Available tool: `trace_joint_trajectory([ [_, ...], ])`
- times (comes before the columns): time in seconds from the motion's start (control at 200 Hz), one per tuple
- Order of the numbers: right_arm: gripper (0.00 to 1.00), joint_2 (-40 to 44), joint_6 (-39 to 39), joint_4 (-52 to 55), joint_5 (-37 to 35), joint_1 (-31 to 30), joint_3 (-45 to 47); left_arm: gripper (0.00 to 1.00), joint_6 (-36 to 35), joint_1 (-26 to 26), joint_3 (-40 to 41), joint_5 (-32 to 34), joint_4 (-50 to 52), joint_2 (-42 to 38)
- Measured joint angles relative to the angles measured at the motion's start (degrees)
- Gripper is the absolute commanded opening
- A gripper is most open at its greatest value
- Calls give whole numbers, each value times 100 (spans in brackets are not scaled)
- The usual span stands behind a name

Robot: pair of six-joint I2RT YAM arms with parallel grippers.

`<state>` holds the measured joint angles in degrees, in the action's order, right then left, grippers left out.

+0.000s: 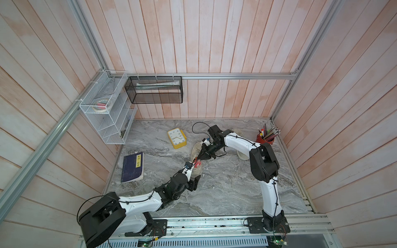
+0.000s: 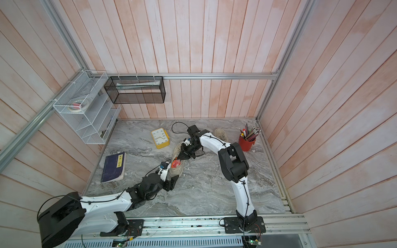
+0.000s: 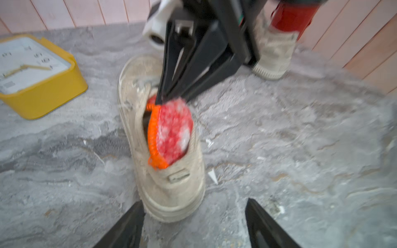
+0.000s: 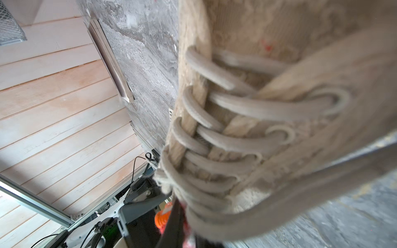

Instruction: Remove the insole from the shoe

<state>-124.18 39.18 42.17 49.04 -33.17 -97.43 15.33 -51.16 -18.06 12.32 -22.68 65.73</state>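
A beige lace-up shoe (image 1: 194, 153) (image 2: 177, 169) lies mid-table, and its heel points toward my left arm. The red insole (image 1: 197, 165) (image 3: 171, 131) with an orange edge sticks up out of the shoe's opening. My right gripper (image 1: 196, 160) (image 3: 160, 101) reaches down from the far side and is shut on the insole's upper end. In the right wrist view, the laces (image 4: 236, 128) fill the frame, and the insole (image 4: 161, 219) shows beside the shut fingers (image 4: 177, 223). My left gripper (image 3: 194, 201) (image 1: 195, 182) is open at the shoe's heel (image 3: 171, 206), holding nothing.
A second beige shoe (image 2: 221, 134) (image 3: 275, 55) lies behind the right arm, next to a red pencil cup (image 1: 265, 139). A yellow clock (image 1: 176, 138) sits far left of the shoe and a blue book (image 1: 132, 164) lies at the left. A white wire rack (image 1: 107, 111) and a black mesh basket (image 1: 154, 90) hang on the walls.
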Motion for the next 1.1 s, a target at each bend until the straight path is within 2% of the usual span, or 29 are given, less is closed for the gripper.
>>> trace_joint_trajectory([
  [0.06,0,11,17,-42,-13,-2,22,75,173,4,-9,-81,240,-400],
  [0.145,0,11,26,-66,-26,-13,24,68,450,92,-79,-256,675,-774],
  [0.245,0,22,28,-131,-28,-17,72,56,944,514,-260,-579,1176,-931],
  [0.405,0,66,59,-236,-42,-42,146,45,1784,1381,-649,-1283,1668,-741],
  [0.555,0,66,116,-282,-57,-63,151,39,2277,1869,-1029,-2124,1749,-166],
  [0.78,0,66,157,-363,-85,-98,151,34,2527,1976,-1279,-2920,1738,393],
  [1.02,0,66,160,-385,-120,-122,157,30,2544,2048,-1499,-3038,1829,739],
  [1.1,0,66,160,-411,-118,-129,179,39,2524,2068,-1554,-2988,1926,763],
])
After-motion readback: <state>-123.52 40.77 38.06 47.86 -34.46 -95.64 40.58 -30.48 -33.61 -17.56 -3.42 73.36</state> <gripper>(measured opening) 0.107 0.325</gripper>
